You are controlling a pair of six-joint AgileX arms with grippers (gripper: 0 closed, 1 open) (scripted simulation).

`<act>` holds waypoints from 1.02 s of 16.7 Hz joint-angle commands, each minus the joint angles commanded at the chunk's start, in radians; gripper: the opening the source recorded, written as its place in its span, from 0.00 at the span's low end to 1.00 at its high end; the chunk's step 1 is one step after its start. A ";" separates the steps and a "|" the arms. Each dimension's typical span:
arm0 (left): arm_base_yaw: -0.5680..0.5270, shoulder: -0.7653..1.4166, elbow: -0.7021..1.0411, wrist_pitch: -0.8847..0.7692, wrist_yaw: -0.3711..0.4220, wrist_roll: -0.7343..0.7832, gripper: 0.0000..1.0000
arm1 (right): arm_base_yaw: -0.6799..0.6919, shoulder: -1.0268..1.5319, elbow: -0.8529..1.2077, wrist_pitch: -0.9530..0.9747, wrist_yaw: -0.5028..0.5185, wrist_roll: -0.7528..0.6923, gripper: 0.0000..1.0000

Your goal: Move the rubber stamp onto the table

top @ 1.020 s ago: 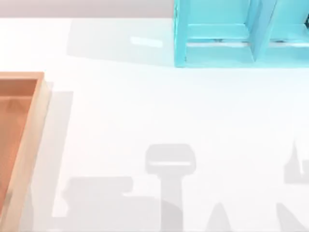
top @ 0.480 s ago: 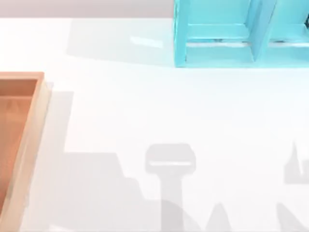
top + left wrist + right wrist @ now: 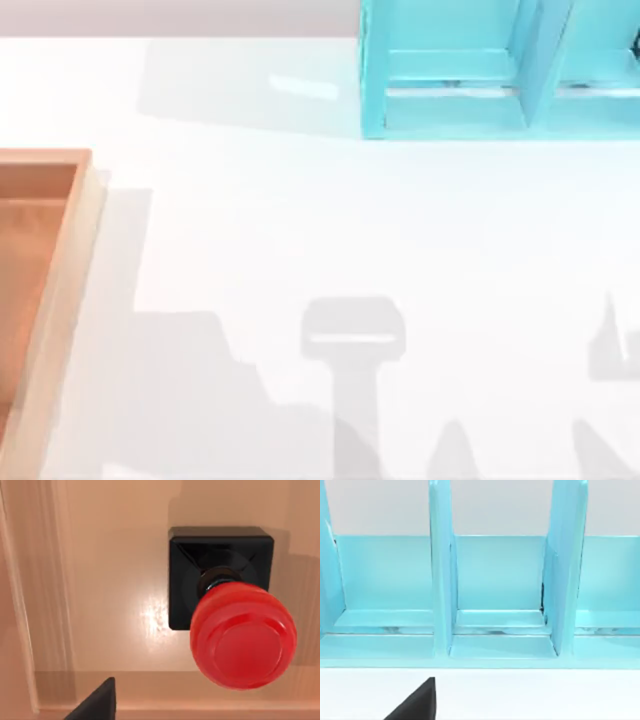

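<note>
The rubber stamp (image 3: 225,605) sits upright inside the wooden tray (image 3: 60,270), close to a rim corner, nothing crowding it. White table (image 3: 350,220) alongside, turquoise shelf (image 3: 480,70) at the back. Can't tell either gripper's finger state.

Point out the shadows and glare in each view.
Top view: grey arm-shaped shadows lie across the table. Left wrist view: a bright glint on the tray floor beside the rubber stamp. Right wrist view: the shelf unit is evenly lit.
</note>
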 joint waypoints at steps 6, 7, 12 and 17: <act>0.005 0.054 -0.197 0.263 0.000 0.006 1.00 | 0.000 0.000 0.000 0.000 0.000 0.000 1.00; 0.006 0.062 -0.224 0.295 0.000 0.007 1.00 | 0.000 0.000 0.000 0.000 0.000 0.000 1.00; 0.007 0.070 -0.254 0.331 0.000 0.008 1.00 | 0.000 0.000 0.000 0.000 0.000 0.000 1.00; 0.007 0.070 -0.254 0.331 0.000 0.008 0.70 | 0.000 0.000 0.000 0.000 0.000 0.000 1.00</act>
